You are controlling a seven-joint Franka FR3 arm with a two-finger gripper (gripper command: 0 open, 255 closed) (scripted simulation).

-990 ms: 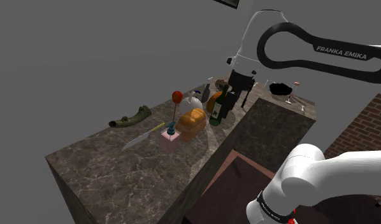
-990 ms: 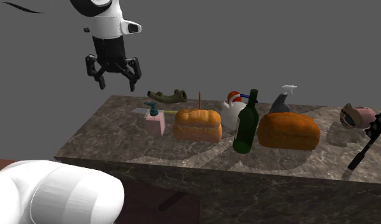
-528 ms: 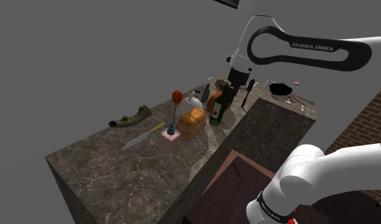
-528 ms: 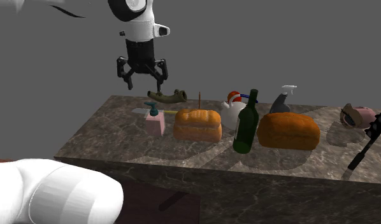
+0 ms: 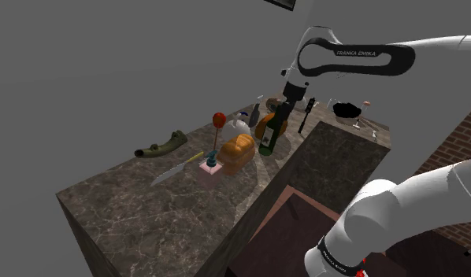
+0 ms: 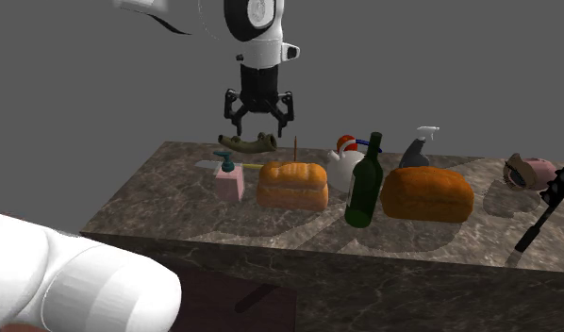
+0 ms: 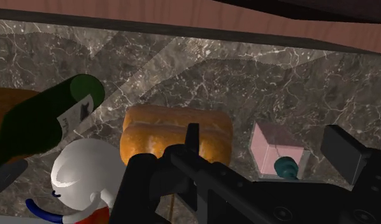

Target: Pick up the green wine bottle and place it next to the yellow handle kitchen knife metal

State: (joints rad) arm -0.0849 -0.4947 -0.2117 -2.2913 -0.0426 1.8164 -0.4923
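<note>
1. Green wine bottle (image 6: 365,189) stands upright and untouched on the marbled counter (image 6: 167,212), between two orange bread loaves.
2. Black tool (image 6: 258,124), fingers spread and empty, has swept in from the second exterior view's left over the past second at about the same height, closing on the bottle.
3. It hangs above the counter near the left-hand loaf (image 6: 291,185). The bottle lies lower and off to that view's right, so the approach looks unfinished.

A dark marbled counter (image 6: 176,215) carries a green wine bottle (image 6: 364,190), two bread loaves (image 6: 291,185), a pink dispenser (image 6: 229,182) and a knife (image 5: 176,168).
</note>
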